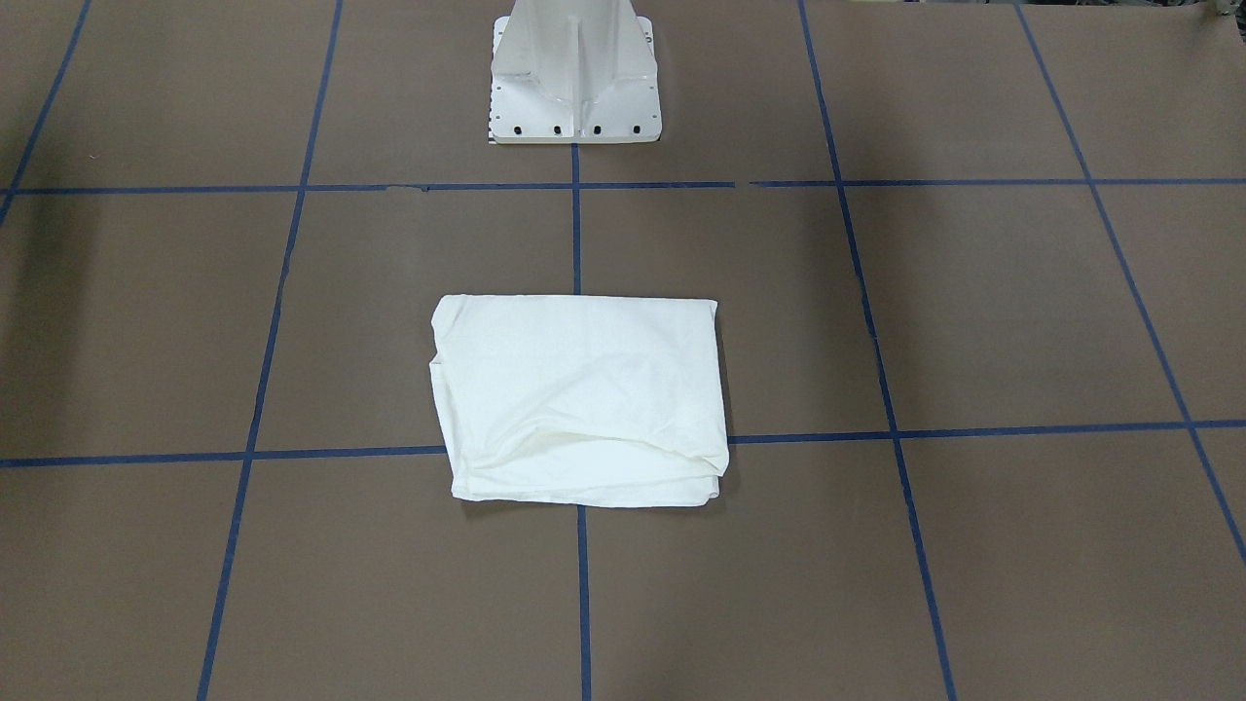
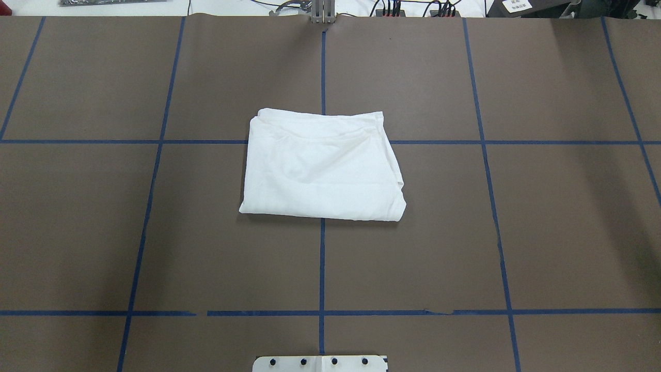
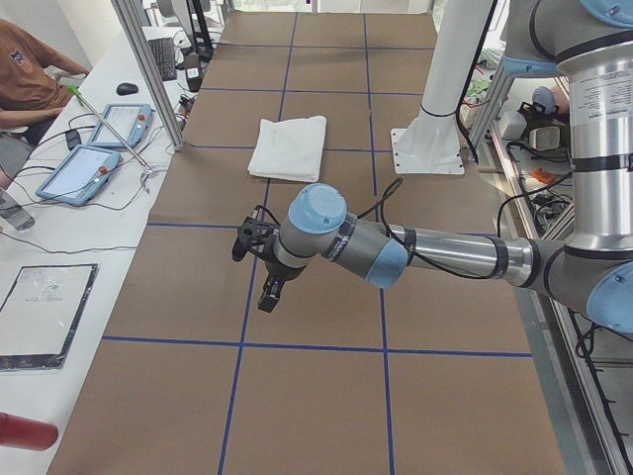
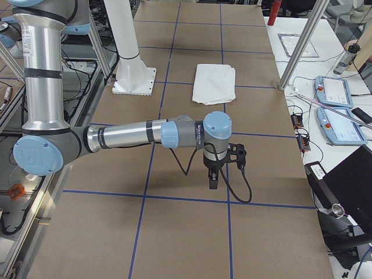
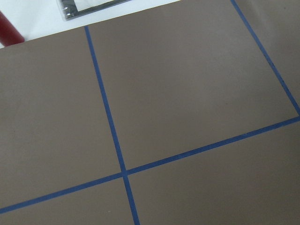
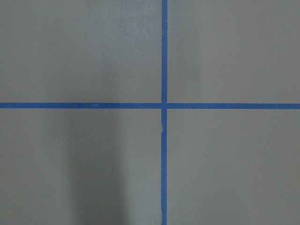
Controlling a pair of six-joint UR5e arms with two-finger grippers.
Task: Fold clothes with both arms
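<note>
At the centre of the table (image 2: 206, 248) lies the white T-shirt (image 2: 323, 165), folded into a rectangle: light, soft and limp, likely best pinched at its layered corners. Well apart from it hang the left gripper (image 3: 268, 297) and the right gripper (image 4: 213, 181); both are parted wide.

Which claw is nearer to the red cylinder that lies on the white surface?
Left. The left claw hangs over the end of the brown table beside the red cylinder; the right claw hangs near the opposite end, beyond the folded shirt.
</note>
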